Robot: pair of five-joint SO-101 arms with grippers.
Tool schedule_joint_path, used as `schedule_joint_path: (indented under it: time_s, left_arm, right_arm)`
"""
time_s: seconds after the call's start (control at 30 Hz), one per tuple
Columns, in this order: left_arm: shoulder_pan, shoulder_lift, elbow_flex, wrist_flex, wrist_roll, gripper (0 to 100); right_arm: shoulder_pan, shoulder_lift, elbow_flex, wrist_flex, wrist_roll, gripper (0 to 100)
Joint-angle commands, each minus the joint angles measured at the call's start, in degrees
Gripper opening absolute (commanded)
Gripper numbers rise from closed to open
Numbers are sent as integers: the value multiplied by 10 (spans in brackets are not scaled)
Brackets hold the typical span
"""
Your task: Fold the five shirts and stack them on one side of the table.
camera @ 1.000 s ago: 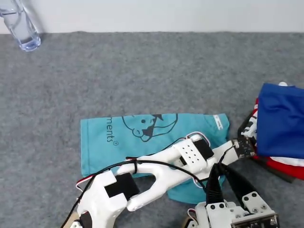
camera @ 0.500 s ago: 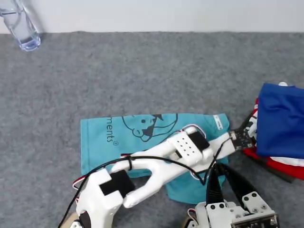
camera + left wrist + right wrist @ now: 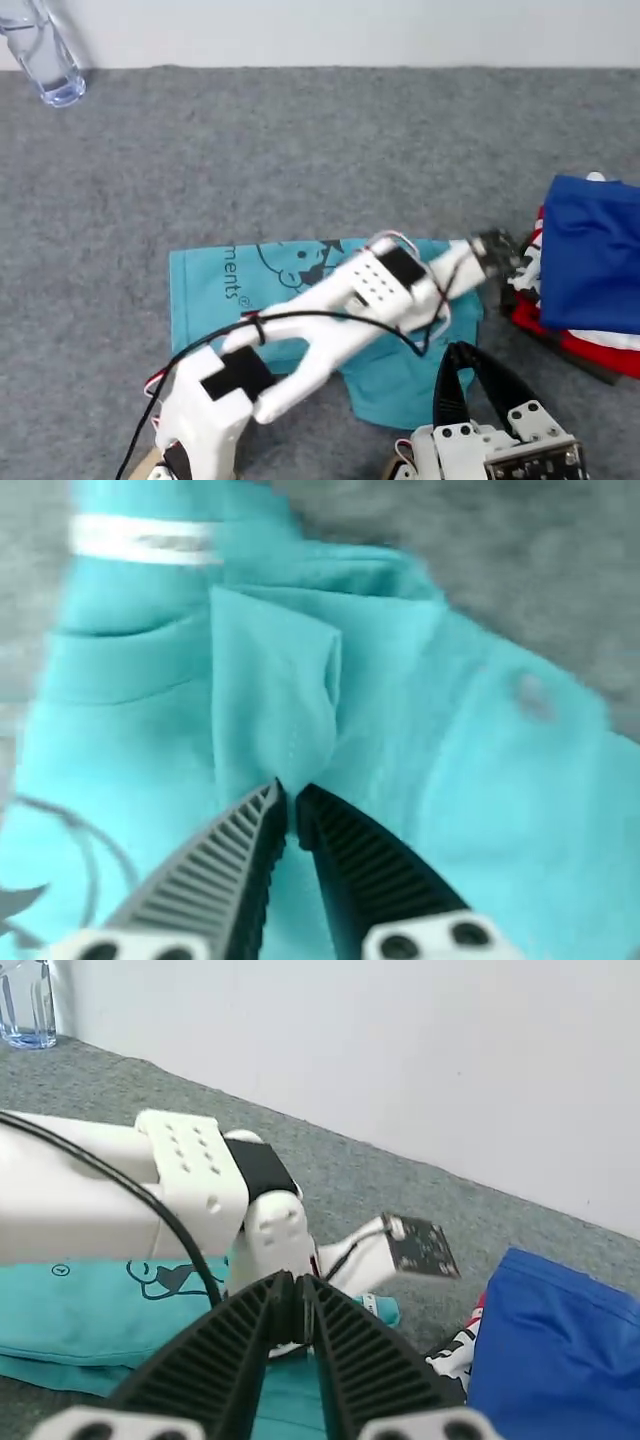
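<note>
Surface: you are working on a grey, carpet-like table that runs back to a white wall.
Teal shirt: the teal shirt lies flat on the near middle of the table, its printed animal drawing facing up. Its right edge is near the stack. In the left wrist view its cloth is rucked into soft folds, with a white neck label beyond them.
Left arm: your left arm stretches across the teal shirt from the near left toward the shirt's far right corner.
Left gripper: your left gripper has its jaws drawn narrow, and a raised fold of the teal cloth is pinched at the tips. From above it sits over the right part of the shirt, well short of the stack.
Right gripper: your right gripper has its ribbed jaws pressed together with nothing between them. It is held above the near edge of the table, facing the left arm.
Stack: a blue shirt tops the pile at the table's right edge, with a red garment and some white cloth under it.
Far corner: a clear bottle stands at the far left by the wall, well apart from the shirts.
</note>
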Motion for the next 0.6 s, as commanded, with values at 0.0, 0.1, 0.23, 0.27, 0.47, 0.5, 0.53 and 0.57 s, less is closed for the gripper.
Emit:
schedule_joint_path:
  time_s: [0.0, 0.1, 0.23, 0.27, 0.47, 0.5, 0.53, 0.57]
  left_arm:
    - [-36, -28, -24, -20, 0, 62]
    - [-57, -27, -22, -22, 18, 150]
    - [-64, -28, -24, -18, 52, 202]
    - [-63, -28, -24, -18, 52, 203]
    - [-86, -32, -28, -23, 55, 203]
    - [-97, -33, -28, -28, 55, 202]
    - [-109, -33, -28, -32, 56, 202]
    - [-122, -34, -28, -33, 56, 202]
  right_arm:
    - [-51, -29, -4, 20, -4, 13]
    - [-51, -29, -4, 20, -4, 13]
    - [-51, -29, -4, 20, -5, 13]
    - [-51, -29, -4, 20, -5, 13]
    - [-51, -29, -4, 20, -5, 13]
    - [-51, -29, -4, 20, -5, 13]
    - [-51, -29, -4, 20, -4, 13]
    - [-51, -29, -4, 20, -4, 13]
